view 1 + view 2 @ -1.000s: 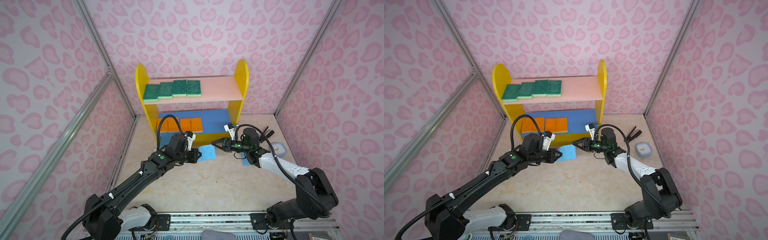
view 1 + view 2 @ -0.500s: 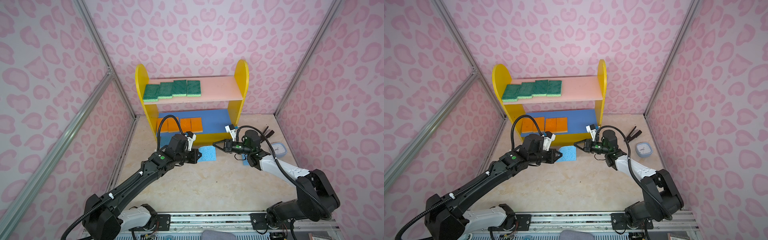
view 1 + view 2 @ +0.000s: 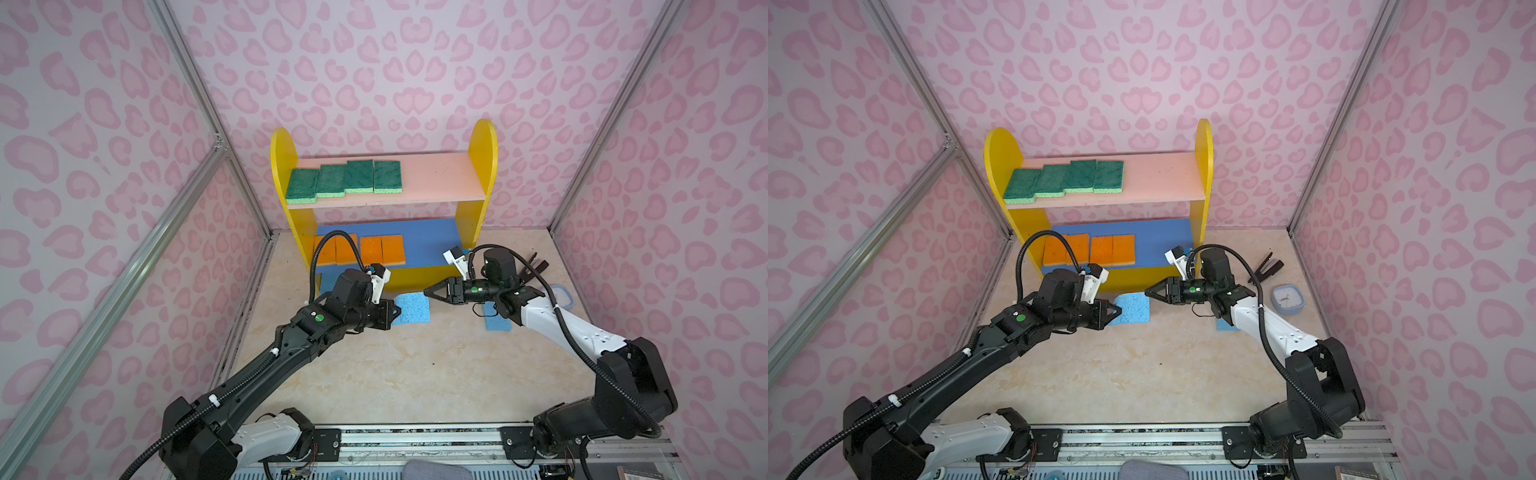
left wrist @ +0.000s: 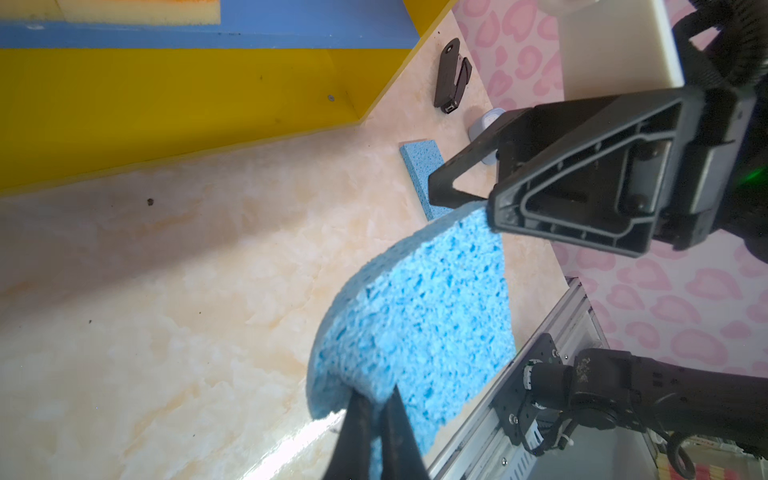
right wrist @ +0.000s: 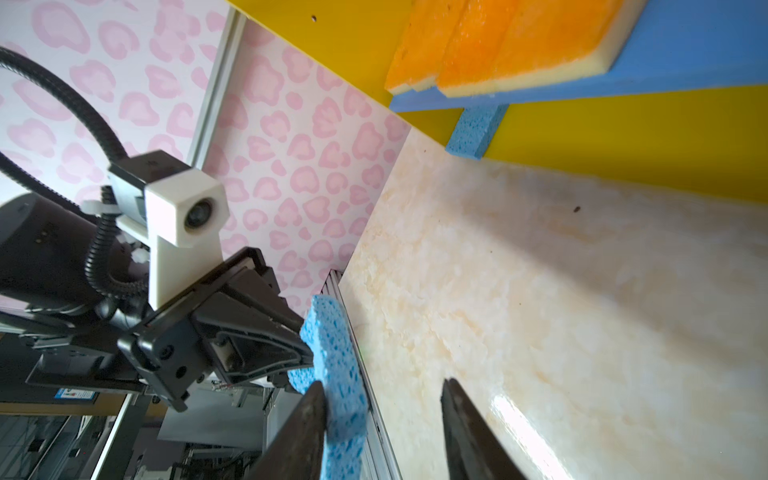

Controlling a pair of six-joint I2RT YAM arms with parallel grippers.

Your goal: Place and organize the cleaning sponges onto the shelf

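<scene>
My left gripper [image 3: 397, 311] [image 4: 376, 399] is shut on one edge of a light blue cleaning sponge [image 3: 411, 307] [image 4: 415, 307], holding it above the floor in front of the shelf [image 3: 482, 166]. My right gripper [image 3: 426, 291] [image 5: 382, 382] is open at the sponge's opposite edge [image 5: 332, 353]; one finger touches it and the other stands well apart. A second blue sponge [image 3: 496, 320] lies on the floor under the right arm. A third [image 5: 473, 129] sits at the shelf's bottom left. Green sponges [image 3: 345, 180] line the pink board and orange ones [image 3: 374, 249] the blue board.
A black stapler [image 3: 532, 266] and a light-blue square clock [image 3: 1285, 299] lie on the floor right of the shelf, behind the right arm. Pink patterned walls close in on three sides. The arms' base rail [image 3: 415, 436] runs along the front.
The right gripper's jaws have spread apart at the sponge's edge. Both arms have barely shifted, and the left gripper keeps its hold on the blue sponge.
</scene>
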